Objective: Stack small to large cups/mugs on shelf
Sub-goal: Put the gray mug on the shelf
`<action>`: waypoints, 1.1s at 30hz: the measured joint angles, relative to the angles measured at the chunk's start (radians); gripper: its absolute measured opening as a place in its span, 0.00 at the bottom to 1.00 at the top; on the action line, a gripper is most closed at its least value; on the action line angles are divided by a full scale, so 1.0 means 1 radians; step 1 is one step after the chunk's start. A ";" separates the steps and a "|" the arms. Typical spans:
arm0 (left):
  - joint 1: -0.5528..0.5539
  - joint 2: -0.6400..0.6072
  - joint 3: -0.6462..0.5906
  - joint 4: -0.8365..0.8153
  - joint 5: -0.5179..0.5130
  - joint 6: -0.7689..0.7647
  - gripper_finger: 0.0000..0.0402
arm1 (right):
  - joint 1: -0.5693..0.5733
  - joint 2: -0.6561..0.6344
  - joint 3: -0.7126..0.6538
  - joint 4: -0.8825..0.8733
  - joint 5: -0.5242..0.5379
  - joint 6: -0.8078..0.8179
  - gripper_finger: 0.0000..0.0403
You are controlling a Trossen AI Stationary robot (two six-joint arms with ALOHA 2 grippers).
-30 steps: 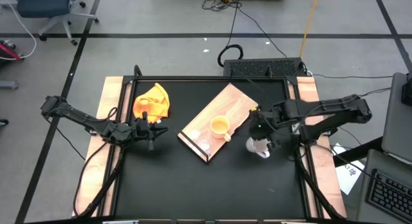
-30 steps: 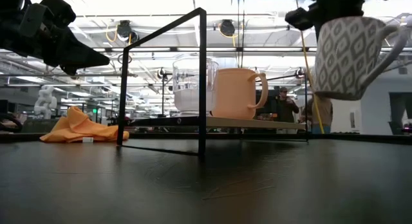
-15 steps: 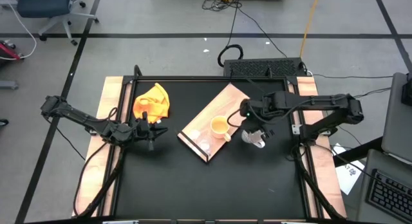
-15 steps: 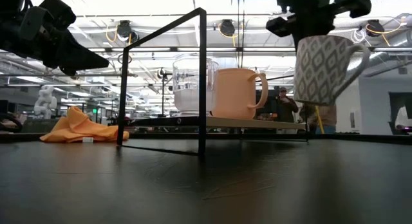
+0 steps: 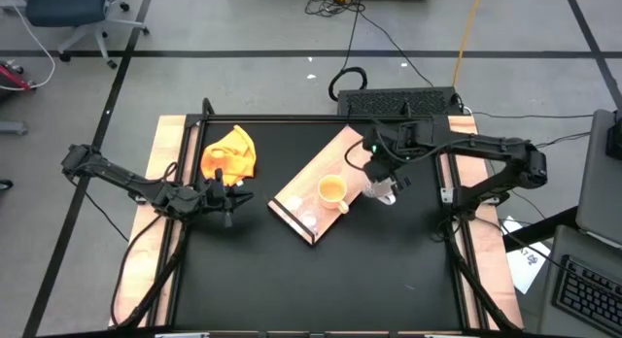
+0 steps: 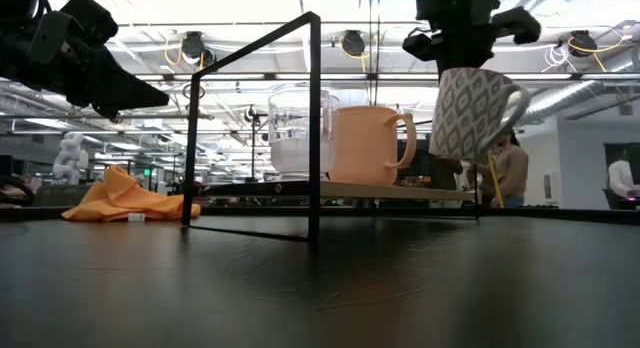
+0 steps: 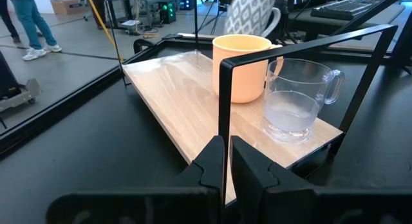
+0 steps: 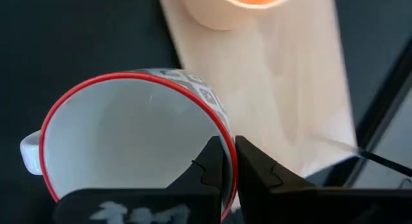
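A white patterned mug with a red rim [image 5: 386, 191] hangs from my right gripper [image 5: 379, 173] over the right edge of the light wood shelf [image 5: 321, 168]; it also shows in the low view [image 6: 470, 113]. A yellow-orange mug [image 5: 332, 190] and a clear glass cup [image 5: 309, 219] stand upright on the shelf, side by side. In the low view the board [image 6: 420, 192] sits raised on a black wire frame. My left gripper [image 5: 231, 196] is shut and empty above the table, left of the shelf. My right gripper pinches the mug's red rim [image 8: 222, 130], one finger inside the mug and one outside, on the side away from the handle [image 8: 29, 147]. The fingers come from above, pointing down. The mug hangs almost upright below them, mouth up, clear of table and shelf.
A crumpled yellow cloth [image 5: 230, 152] lies at the table's far left. The shelf's black wire frame [image 6: 313, 118] rises above the board. Wooden rails [image 5: 165, 183] run along the table's left and right sides. People stand in the room behind the table.
My right gripper has carried the white mug toward the table's far edge and leftward, up to the shelf's right edge. The mug stays lifted clear and almost upright. The other mugs and my left arm have kept still.
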 joint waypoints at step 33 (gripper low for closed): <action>0.000 0.000 0.000 -0.024 0.000 0.005 0.08 | -0.186 0.344 0.308 -0.126 -0.059 -0.203 0.02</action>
